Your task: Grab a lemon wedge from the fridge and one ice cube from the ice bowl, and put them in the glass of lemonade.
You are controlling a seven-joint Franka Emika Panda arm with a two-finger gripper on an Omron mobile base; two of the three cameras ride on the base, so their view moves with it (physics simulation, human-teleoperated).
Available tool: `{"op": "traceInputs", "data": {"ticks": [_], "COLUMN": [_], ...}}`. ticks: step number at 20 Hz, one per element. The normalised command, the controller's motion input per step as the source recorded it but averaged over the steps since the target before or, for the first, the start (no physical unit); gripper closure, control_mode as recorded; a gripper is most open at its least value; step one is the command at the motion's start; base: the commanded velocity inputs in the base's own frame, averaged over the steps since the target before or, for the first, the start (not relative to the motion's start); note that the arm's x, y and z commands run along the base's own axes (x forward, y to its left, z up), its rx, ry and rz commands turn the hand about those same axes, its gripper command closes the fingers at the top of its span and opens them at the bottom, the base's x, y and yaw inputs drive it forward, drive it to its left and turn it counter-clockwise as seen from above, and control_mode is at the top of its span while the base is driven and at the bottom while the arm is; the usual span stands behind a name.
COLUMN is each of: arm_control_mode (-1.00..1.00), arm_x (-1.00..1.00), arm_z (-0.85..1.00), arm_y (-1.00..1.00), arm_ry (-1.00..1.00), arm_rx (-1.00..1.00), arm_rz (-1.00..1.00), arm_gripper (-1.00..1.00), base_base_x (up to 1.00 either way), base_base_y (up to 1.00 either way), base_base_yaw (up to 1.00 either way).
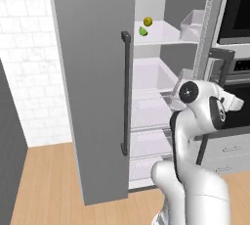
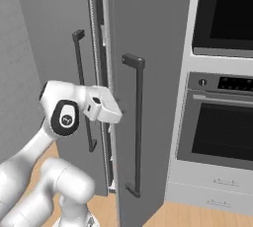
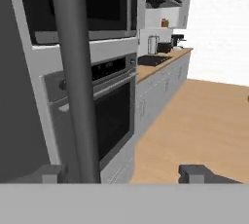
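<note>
The fridge (image 1: 93, 87) stands with its right door swung open, showing white shelves. On an upper shelf lies a small yellow-green lemon wedge (image 1: 143, 31). My gripper (image 3: 124, 173) is open, its fingertips (image 3: 46, 173) far apart. The dark bar handle (image 3: 73, 72) of the right fridge door rises between them, close to the left tip. From the right base view that handle (image 2: 138, 122) runs down the door just beside my white hand. The ice bowl and the glass of lemonade are out of view.
A whole yellow lemon (image 1: 148, 21) sits behind the wedge, with a white bin (image 1: 193, 23) on the inside of the open door. A built-in oven stack (image 2: 222, 137) adjoins the fridge on the right. Farther off are a wooden counter (image 3: 160, 62) and open wooden floor (image 3: 204, 121).
</note>
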Motion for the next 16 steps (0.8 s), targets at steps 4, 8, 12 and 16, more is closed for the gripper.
{"op": "traceInputs", "data": {"ticks": [4, 8, 12, 16], "arm_control_mode": [-1.00, -1.00, -1.00, -1.00], "arm_x": [-1.00, -0.41, 0.58, 1.00], "arm_z": [0.61, 0.08, 0.00, -0.04], "arm_y": [0.96, 1.00, 0.75, 0.02], "arm_ry": [-0.25, -0.07, -0.02, 0.11], "arm_rx": [-0.08, -0.22, -0.18, -0.01], "arm_rz": [-0.35, -0.32, -0.30, -0.08], "arm_gripper": [-1.00, -1.00, -1.00, -1.00], "base_base_x": [0.00, 0.00, 0.00, 0.00], "base_base_y": [0.00, 0.00, 0.00, 0.00], "base_base_yaw": [0.00, 0.00, 0.00, 0.00]}}
